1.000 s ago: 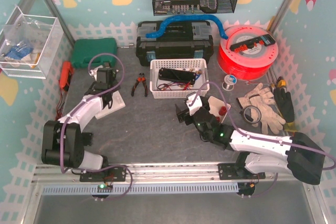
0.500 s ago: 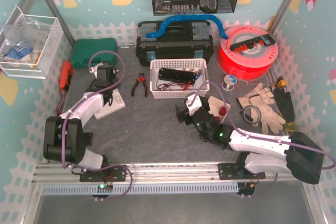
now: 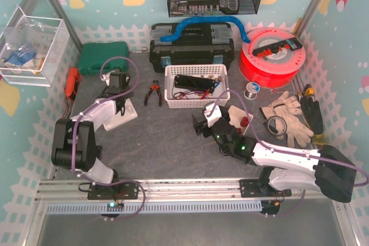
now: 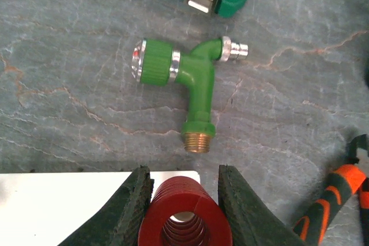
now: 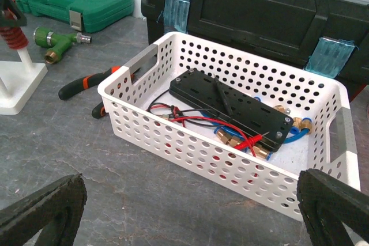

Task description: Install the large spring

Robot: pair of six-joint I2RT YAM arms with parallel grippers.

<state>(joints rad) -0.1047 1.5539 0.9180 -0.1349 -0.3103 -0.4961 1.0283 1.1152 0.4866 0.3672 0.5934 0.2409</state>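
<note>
Top view, left of centre: the left gripper (image 3: pixel 117 93) hangs over the white stand (image 3: pixel 124 114), its pads pinching the large spring (image 4: pixel 184 211), a red coil seen end-on at the bottom edge of the left wrist view between the two dark fingers (image 4: pixel 135 200). Compared with the top views of the preceding second, the left arm's shoulder and elbow have swung upward and rightward in the frame, while the gripper has stayed almost in place over the stand; the wrist has been re-angled, not carried away. In the upper left corner of the right wrist view the coil stands upright with the white post (image 5: pixel 24 57) showing just beneath it, so it appears lined up on the post, perhaps started over it; how far down it sits cannot be told. Judged from this, the seating push remains. The right gripper (image 5: pixel 187 211) stays spread wide before the white basket (image 5: pixel 230 159), holding nothing. A green hose fitting (image 4: pixel 190 79) lies beyond the stand, apart from it
</note>
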